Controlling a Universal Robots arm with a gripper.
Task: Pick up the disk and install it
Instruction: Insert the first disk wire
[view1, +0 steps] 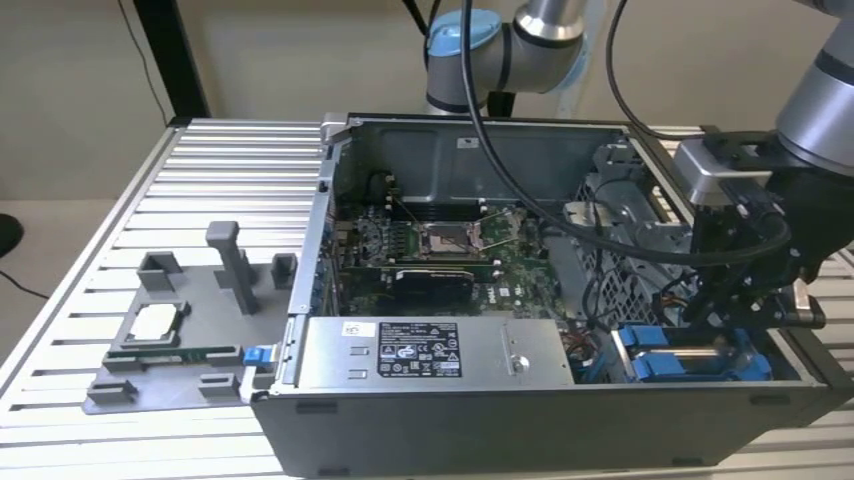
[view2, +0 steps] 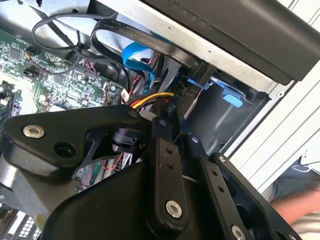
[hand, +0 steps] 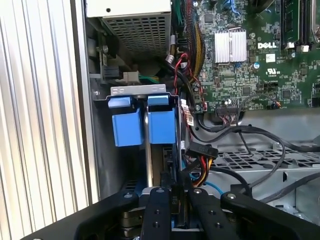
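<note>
Disk (hand: 161, 127) upright inside case (view1: 534, 415) bay.

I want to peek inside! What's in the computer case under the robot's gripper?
Under the gripper sits the disk with blue rails, upright in its bay inside the computer case. Black cables run beside it. The bay's bottom is hidden.

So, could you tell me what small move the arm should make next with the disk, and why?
Probably a short push further along the bay. In the first wrist view the gripper sits right behind the disk, which stands on edge in the blue-railed bay, apparently not fully seated.
</note>
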